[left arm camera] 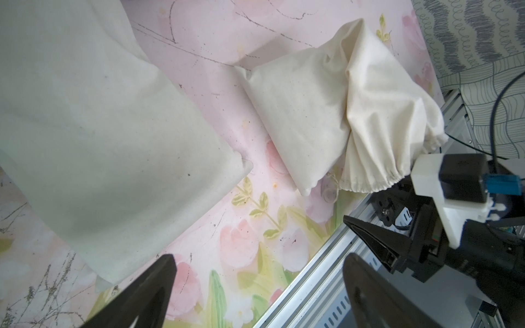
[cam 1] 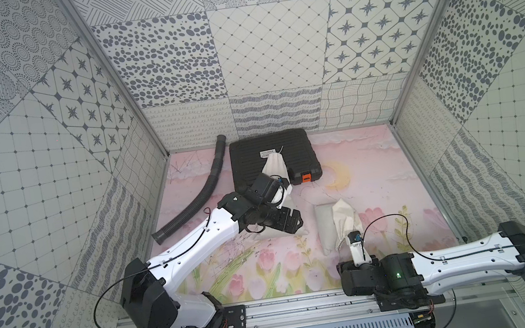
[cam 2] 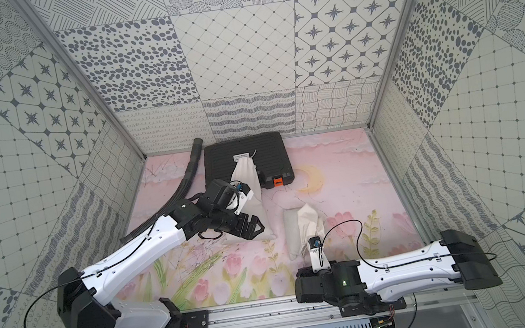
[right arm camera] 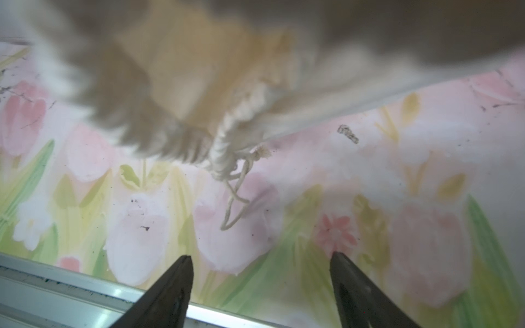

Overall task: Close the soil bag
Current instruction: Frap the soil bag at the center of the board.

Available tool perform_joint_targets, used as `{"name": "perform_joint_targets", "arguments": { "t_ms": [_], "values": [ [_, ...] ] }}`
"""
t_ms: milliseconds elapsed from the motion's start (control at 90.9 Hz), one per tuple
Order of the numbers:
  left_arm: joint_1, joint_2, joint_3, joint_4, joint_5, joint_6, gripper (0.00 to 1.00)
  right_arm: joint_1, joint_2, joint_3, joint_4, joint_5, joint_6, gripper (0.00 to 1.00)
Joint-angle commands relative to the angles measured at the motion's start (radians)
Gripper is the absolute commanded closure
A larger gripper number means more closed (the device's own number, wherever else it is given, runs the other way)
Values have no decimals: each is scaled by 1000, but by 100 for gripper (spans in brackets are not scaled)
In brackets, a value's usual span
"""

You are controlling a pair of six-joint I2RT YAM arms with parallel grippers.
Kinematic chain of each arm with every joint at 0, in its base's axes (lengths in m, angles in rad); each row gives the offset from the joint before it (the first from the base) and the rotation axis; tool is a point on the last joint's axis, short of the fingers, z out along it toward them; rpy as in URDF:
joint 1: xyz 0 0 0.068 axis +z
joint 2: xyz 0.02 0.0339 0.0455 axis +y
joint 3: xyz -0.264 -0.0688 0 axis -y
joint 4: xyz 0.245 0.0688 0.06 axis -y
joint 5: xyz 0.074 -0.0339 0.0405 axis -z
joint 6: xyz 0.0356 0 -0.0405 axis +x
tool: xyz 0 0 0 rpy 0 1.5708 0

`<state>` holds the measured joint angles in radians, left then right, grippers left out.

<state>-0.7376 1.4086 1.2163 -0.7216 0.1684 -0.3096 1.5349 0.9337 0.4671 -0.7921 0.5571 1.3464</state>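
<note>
- Right gripper point(right arm camera: 261, 255): spread wide, empty; looped drawstring point(right arm camera: 235, 198) of cream cloth soil bag point(cam 1: 326, 222) just ahead of fingertips, gathered mouth facing them.
- Left gripper point(left arm camera: 259, 255): wide apart, empty, at edge of second cream cloth bag point(left arm camera: 99, 127).
- Two bags, one black ribbed case point(cam 1: 253, 159), one black corrugated hose point(cam 1: 202, 194).
- White label point(cam 1: 266, 152) on case: print too small to read.

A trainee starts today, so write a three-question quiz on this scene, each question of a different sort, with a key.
1. True or false: the right gripper is shut on the drawstring.
2. The far cloth bag leans on: A) the black case B) a bucket C) a plant pot.
3. Fill in: the case's latch is ____.
Key: 1 false; 2 A; 3 orange.
</note>
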Motion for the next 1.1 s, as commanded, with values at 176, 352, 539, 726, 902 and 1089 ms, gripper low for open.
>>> {"name": "perform_joint_targets", "arguments": {
  "t_ms": [176, 352, 539, 726, 902, 1089],
  "values": [
    [-3, -16, -23, 11, 18, -36, 4, -24, -46, -67, 124, -79, -76, 19],
    [-4, -17, -30, 5, 13, -40, 4, -117, -3, -83, 173, -115, -145, 19],
    [-4, -8, -24, -4, 10, -32, 4, -255, -39, -122, 234, -149, -235, 33],
    [-4, 12, -7, -10, 8, -20, 4, -288, -11, -85, 260, -202, -311, 77],
    [-5, 14, -7, 14, 8, -28, 4, -239, -40, 10, 149, -186, -311, 100],
    [-5, 10, -12, 66, 13, -49, 4, -206, -195, 218, -145, -84, -331, 100]
  ]
}}
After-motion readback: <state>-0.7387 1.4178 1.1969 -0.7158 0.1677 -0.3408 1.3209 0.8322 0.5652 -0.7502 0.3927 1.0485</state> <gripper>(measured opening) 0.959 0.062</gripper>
